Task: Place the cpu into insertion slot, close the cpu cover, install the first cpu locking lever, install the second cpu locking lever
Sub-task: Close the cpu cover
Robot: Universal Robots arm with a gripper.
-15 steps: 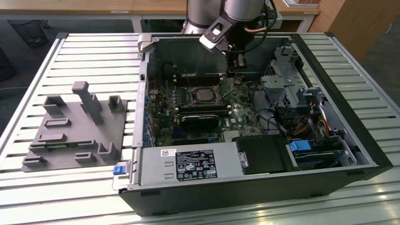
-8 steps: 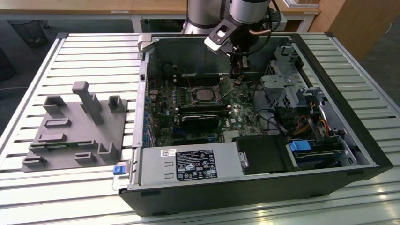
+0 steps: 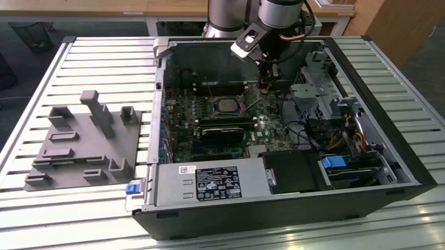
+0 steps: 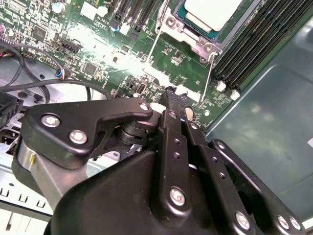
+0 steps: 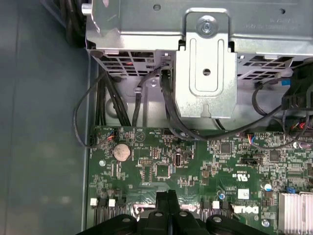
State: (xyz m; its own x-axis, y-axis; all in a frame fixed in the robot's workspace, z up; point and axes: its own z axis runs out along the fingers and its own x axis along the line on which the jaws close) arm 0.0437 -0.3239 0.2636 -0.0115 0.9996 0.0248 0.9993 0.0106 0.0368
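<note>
Slatted metal table [image 3: 90, 57] holds an open computer case [image 3: 278, 213], where the gripper [image 4: 176, 100], closed on nothing, sits low over the green board [image 5: 161, 156], the cpu [image 4: 210, 12] just ahead of it inside the cpu cover [image 4: 193, 41]: light, rigid, likely fragile, best held by its edges.

The exterior view looks steeply down from well off at the open computer case [image 3: 278, 213] in mid-frame on the slatted table [image 3: 104, 57], while both wrist views sit close above its green board [image 3: 268, 125] [image 4: 98, 49] [image 5: 161, 152], looking past the gripper [image 4: 177, 98] [image 5: 167, 196], so all three share that board.
</note>
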